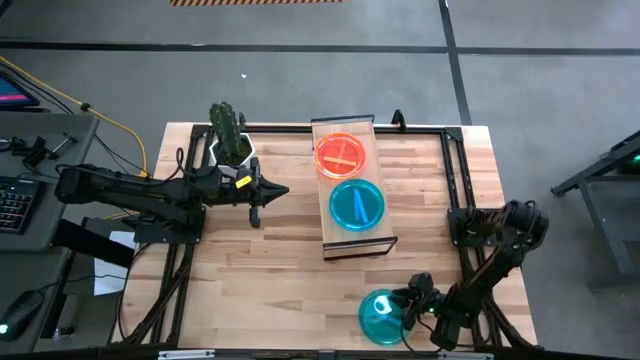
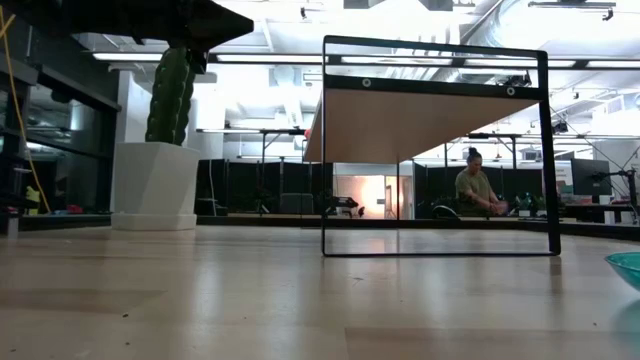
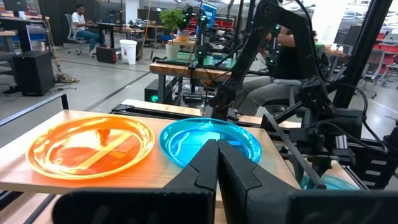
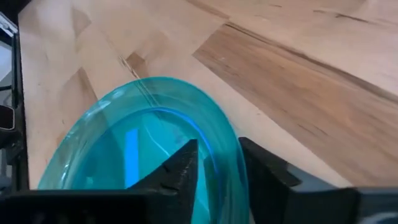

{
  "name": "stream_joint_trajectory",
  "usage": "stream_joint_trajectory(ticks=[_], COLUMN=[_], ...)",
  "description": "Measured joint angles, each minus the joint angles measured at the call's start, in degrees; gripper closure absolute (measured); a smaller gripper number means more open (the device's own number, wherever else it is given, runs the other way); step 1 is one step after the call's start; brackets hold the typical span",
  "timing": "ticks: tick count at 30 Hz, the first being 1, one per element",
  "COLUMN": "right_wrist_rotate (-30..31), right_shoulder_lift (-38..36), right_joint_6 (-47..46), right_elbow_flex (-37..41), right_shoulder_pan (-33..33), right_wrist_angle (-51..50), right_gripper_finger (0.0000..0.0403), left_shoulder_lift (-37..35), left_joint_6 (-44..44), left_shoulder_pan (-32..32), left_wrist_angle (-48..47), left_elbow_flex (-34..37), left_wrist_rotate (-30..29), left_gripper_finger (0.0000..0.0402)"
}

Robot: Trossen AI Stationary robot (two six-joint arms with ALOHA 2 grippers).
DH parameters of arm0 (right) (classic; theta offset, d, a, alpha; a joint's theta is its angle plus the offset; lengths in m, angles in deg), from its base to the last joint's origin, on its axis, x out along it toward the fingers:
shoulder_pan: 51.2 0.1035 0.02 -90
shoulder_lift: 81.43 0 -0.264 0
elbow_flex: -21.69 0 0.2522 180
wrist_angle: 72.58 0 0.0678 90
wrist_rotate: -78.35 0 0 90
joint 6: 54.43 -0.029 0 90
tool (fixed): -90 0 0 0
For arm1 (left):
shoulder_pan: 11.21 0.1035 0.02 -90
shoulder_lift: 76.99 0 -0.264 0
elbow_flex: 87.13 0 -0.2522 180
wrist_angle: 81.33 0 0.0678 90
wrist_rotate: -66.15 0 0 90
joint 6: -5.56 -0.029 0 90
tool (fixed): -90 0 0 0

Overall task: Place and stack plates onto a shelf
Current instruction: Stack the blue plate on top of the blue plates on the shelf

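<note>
Plates partly shelved: orange stack [image 1: 340, 153] and teal stack [image 1: 357, 204] lay side by side on the shelf [image 1: 352, 242], two plates each. Third teal plate [image 1: 381, 316] lay at the table's [image 1: 270, 290] near edge, its rim between the right gripper's [image 1: 411, 312] parted fingers; firmness of grip unclear. Left gripper [image 1: 272, 191] shut, empty, beside the shelf. Round, glossy, translucent plastic; pale wood plank, dark frame.

Cut off at the low view's right edge: teal plate [image 2: 626, 268], only a sliver showing. Hidden in part by the right gripper [image 4: 219, 163] in the right wrist view: that plate's near rim. Too small to tell: contact at the rim.
</note>
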Motion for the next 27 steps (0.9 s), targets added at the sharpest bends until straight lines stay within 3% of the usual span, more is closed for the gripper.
stream_joint_trajectory(ticks=[6,11,27], right_wrist_rotate=[0.1,-2.3,0.7], right_shoulder_lift=[0.3,-3.4,-18.3], right_joint_6=[0.8,1.2,12.1], right_elbow_flex=[0.1,0.3,0.3], right_shoulder_pan=[-0.1,0.4,-1.0], right_wrist_angle=[-0.7,-1.5,-3.4], right_gripper_finger=[0.0393,0.0401,0.0403], left_shoulder_lift=[0.0,0.0,0.0], left_joint_6=[0.0,0.0,-1.0], left_shoulder_pan=[0.0,0.0,0.0], left_wrist_angle=[0.0,0.1,0.3], left_elbow_flex=[0.0,0.0,0.0], left_wrist_rotate=[0.0,0.0,0.0], left_gripper_finger=[0.0402,0.0401,0.0402])
